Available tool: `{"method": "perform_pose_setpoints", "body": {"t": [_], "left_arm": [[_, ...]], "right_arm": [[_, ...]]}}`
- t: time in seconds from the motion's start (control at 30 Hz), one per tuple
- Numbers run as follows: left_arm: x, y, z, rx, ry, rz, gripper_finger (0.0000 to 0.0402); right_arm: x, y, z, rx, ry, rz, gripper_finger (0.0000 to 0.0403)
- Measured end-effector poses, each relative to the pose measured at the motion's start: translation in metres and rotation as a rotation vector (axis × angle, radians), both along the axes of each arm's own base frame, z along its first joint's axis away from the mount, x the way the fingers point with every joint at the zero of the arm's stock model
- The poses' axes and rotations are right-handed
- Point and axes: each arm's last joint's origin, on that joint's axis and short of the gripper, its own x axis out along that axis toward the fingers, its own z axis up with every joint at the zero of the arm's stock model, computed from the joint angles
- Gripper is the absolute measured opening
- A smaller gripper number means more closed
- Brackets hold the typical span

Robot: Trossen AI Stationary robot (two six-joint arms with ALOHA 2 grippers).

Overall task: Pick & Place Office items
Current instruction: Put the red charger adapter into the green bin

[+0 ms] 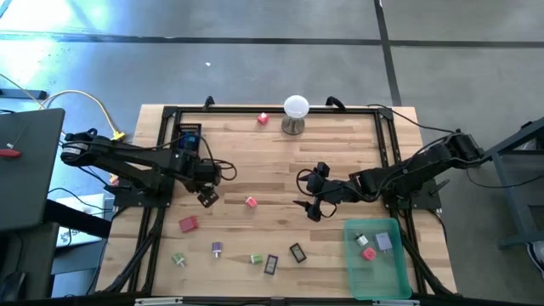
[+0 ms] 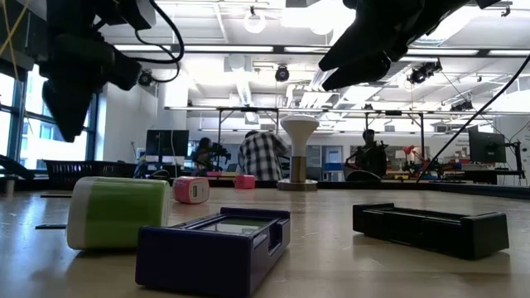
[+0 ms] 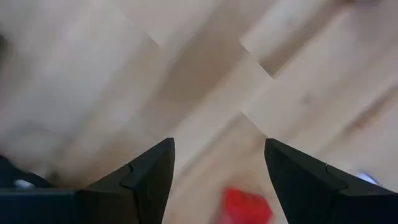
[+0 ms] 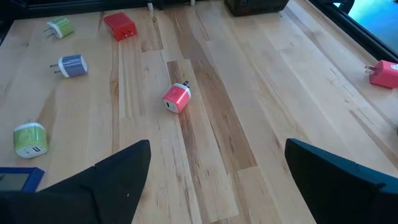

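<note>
Overhead, table-level, two close wrist views downward.

Pink charger (image 4: 176,98) — perhaps — beyond open pincer (image 4: 211,163)

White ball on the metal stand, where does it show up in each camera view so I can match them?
High view: white ball at the table's far edge, near the middle.
Low view: white ball in the centre, at the table's far end.
Left wrist view: not in it.
Right wrist view: not in it.
Shared landmark: the small pink piece just left of the stand in both.
</note>
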Motion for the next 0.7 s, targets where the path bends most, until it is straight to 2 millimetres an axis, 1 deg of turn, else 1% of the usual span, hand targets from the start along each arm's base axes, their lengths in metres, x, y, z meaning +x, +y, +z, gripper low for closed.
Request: {"method": "perform_pose_setpoints", "body": {"t": [0.1,0.27,0.37,0.43,0.63,0.7], "left_arm": [[0.0,-0.004,0.0,-0.049,0.004,0.011,0.0241],[-0.001,-0.01,0.0,-0.012,0.001,-0.023,0.0242],[-0.001,-0.014,0.0,0.005,-0.001,-0.031,0.0251],[-0.002,-0.017,0.0,0.009,-0.001,-0.036,0.0267],[-0.003,-0.027,-0.001,0.01,0.005,-0.08,0.033],[-0.003,-0.032,-0.002,-0.008,0.012,-0.093,0.0345]], "right_arm": [[0.0,0.0,0.0,0.0,0.0,0.0,0.0361],[0.0,0.0,0.0,0.0,0.0,0.0,0.0361],[0.0,0.0,0.0,0.0,0.0,0.0,0.0361],[0.0,0.0,0.0,0.0,0.0,0.0,0.0361],[0.0,0.0,0.0,0.0,0.0,0.0,0.0361],[0.0,0.0,0.0,0.0,0.001,0.0,0.0361]]}}
